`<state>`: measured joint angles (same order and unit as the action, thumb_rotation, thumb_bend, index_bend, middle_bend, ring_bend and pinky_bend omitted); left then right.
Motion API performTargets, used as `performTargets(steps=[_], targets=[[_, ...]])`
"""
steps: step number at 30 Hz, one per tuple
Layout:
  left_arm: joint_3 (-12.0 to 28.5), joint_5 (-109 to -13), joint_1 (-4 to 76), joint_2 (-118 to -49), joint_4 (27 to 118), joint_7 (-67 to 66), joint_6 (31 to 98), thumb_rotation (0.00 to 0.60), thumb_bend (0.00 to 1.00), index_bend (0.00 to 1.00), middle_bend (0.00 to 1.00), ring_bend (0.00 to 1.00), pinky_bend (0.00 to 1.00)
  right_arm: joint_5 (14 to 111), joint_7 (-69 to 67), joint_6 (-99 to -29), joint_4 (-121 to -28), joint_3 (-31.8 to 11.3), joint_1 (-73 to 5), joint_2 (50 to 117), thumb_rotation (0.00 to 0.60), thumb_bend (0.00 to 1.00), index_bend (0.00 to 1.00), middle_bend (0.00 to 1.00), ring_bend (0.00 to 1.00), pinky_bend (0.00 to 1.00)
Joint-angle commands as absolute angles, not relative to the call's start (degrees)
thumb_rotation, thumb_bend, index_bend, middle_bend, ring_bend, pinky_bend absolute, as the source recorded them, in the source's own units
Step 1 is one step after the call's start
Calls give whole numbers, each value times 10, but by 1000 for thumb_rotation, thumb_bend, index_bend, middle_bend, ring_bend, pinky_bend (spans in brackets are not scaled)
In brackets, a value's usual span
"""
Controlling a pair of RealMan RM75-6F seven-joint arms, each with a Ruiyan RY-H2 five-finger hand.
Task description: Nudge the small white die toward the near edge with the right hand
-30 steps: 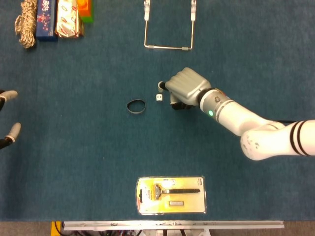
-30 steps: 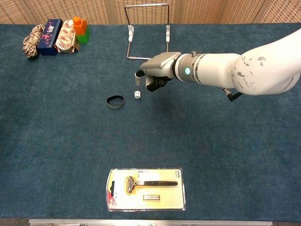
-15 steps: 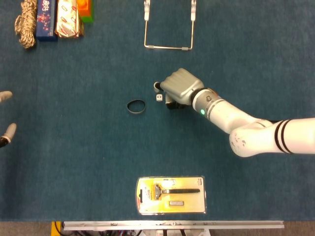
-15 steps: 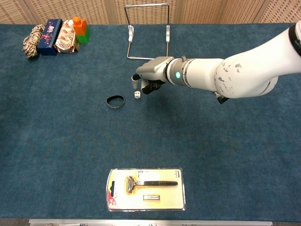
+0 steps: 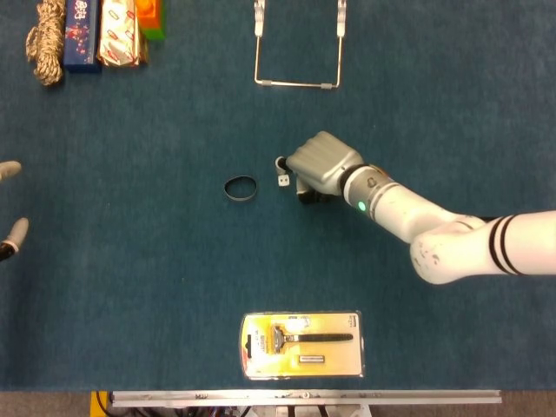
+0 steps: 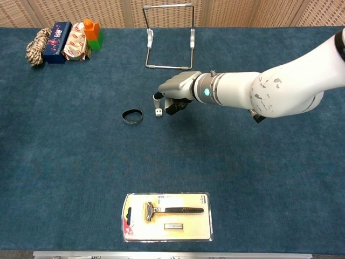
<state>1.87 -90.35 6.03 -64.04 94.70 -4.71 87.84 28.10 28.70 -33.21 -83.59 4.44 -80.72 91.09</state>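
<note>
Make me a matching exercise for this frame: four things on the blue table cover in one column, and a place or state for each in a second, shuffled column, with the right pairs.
Things:
1. small white die
2. black ring
3. packaged razor
4. wire stand

Places or states:
A. lies nearest the near edge of the table
B. stands at the far side, beyond the right hand
C. sits just below a fingertip of the right hand
D. lies flat, alone, left of the die

Pairs: 1-C, 2-D, 3-A, 4-B
</note>
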Motion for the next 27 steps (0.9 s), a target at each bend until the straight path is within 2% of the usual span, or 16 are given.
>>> performTargets(steps=[1, 14, 27], targets=[[19, -904, 61, -641, 946, -47, 878, 600, 260, 265, 315, 267, 173, 293, 283, -338, -860, 50, -803, 896, 286, 1000, 251, 1000, 1000, 1000], [17, -907, 56, -640, 948, -45, 884, 600, 260, 266, 315, 267, 173, 351, 279, -381, -938, 57, -781, 862, 285, 1000, 251, 1000, 1000, 1000], [17, -906, 57, -640, 947, -45, 882, 600, 260, 265, 315, 267, 173, 328, 278, -366, -883, 46, -786, 890, 284, 1000, 251, 1000, 1000, 1000]])
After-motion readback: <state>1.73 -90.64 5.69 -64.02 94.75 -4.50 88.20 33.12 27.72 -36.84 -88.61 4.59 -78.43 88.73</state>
